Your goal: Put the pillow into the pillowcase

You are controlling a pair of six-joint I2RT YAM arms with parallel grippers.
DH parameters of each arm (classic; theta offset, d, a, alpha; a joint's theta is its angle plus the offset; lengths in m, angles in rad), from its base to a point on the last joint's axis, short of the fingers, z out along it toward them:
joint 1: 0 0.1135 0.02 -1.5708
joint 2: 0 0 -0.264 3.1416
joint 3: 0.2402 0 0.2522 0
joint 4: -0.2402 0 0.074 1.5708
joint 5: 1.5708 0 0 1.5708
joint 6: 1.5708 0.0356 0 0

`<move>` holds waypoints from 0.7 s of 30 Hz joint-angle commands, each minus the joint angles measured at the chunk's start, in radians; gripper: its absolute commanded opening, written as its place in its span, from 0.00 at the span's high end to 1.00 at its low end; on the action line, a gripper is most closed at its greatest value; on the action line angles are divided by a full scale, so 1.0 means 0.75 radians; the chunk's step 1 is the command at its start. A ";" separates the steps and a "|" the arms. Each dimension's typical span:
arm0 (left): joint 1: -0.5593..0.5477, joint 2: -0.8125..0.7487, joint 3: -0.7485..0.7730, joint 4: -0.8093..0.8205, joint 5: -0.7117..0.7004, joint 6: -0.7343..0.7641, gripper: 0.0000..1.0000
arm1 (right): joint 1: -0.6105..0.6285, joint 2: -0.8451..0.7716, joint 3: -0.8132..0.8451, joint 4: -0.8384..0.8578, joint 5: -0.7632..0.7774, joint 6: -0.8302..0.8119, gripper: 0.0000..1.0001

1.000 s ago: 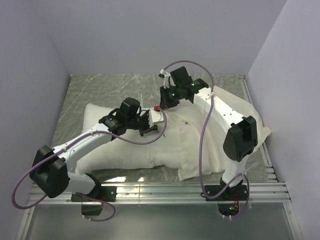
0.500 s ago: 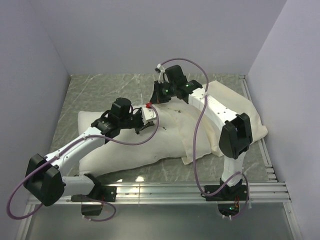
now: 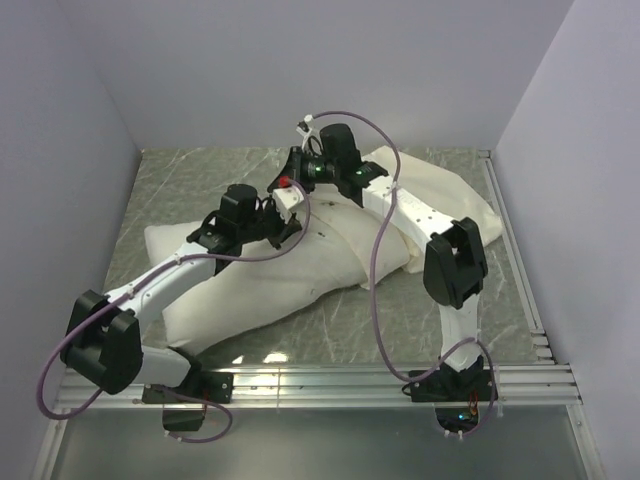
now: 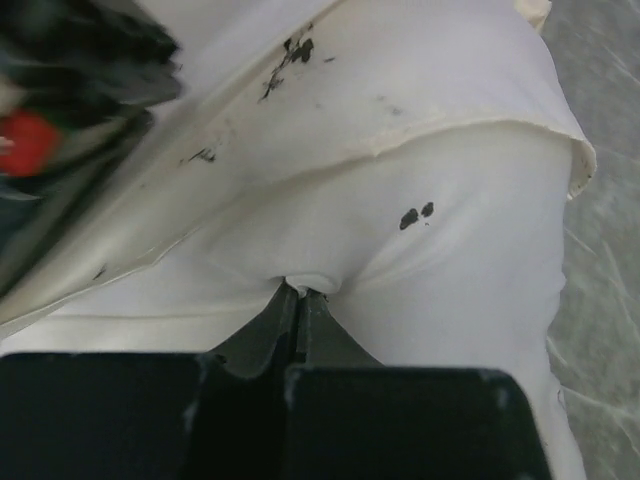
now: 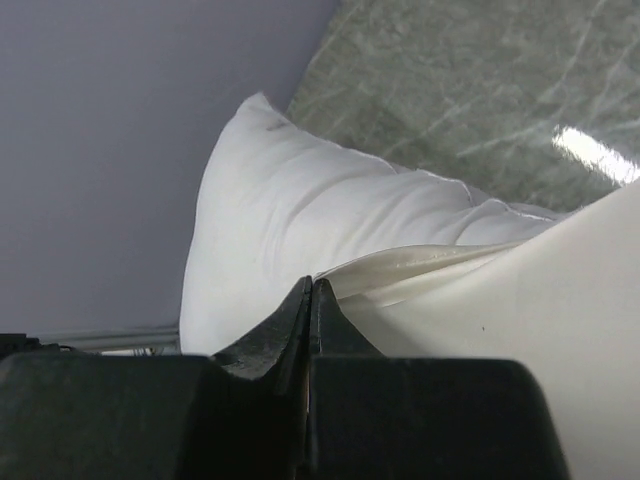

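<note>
Since a second ago both arms have swung away from us and to the left, and the whole bundle has turned with them. The thin cream, slightly shiny fabric pillowcase now lies further over the plump bright white stuffed pillow than it did.

The pillow's near-left part lies bare on the grey marbled table; its far-right part disappears under the case's mouth, which crosses it about midway. We judge the insertion partly done, with a good share of the pillow yet to cover.

On the right wrist view, the right gripper is clamped tight on the cream hem of the case, with the pillow's white corner beyond it. That hold makes sense to us: the hem is the only part by which the mouth can be drawn along the cushion.

The left gripper is likewise closed, pinching a small pucker of white fabric just below the hem — the pillow's cover, as far as we can tell, not the case. We take it as an anchor, so the cushion does not slide along with the case.
</note>
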 commanded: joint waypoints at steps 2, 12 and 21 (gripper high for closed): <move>0.084 0.053 -0.029 0.290 -0.219 -0.191 1.00 | 0.029 0.072 0.094 0.165 -0.201 0.067 0.99; 0.189 0.073 0.065 0.127 -0.038 -0.174 0.65 | -0.241 -0.397 -0.241 -0.142 -0.101 -0.317 0.23; 0.091 -0.119 0.169 -0.266 -0.117 0.096 0.01 | -0.276 -0.989 -0.869 -0.551 0.449 -0.921 0.24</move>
